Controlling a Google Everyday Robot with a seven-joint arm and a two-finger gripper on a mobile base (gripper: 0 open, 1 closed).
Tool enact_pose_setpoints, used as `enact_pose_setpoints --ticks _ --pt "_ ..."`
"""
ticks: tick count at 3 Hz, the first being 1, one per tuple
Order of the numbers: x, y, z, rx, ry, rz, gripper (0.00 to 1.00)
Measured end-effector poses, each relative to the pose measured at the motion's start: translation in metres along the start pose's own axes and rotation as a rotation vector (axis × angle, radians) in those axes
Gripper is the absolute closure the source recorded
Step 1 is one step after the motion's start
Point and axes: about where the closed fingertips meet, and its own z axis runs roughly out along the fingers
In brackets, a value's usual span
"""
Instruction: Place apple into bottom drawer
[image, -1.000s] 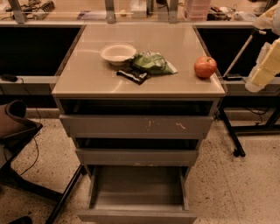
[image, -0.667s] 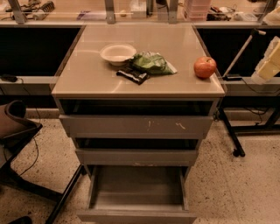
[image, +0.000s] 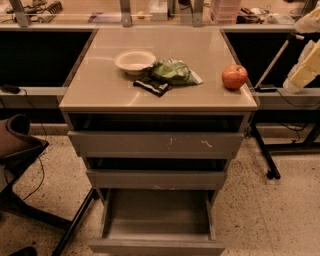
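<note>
Small round red-orange apple (image: 234, 76) is sitting on the flat tan cabinet top (image: 110, 92), near its right front corner and apart from the shallow white bowl (image: 135, 60) and the crinkled green bag (image: 173, 71). Grey metal bottom drawer (image: 157, 212) is standing pulled out below the two upper drawers. Cream-coloured gripper (image: 304, 70) is hanging at the right edge of view, beyond the cabinet, right of the apple and not touching it. Whether it is clenched or released: released.

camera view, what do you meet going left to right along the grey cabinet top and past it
round white bowl, crinkled green bag, round red-orange apple, pale cream gripper at the far right of the view
</note>
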Motion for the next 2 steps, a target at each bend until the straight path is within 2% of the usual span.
enact_pose_setpoints --ticks 1,2 --pt "-0.004 -0.018 0.034 -0.134 -0.135 0.075 0.00" --pt "-0.027 -0.040 0.077 -0.248 -0.320 0.146 0.00"
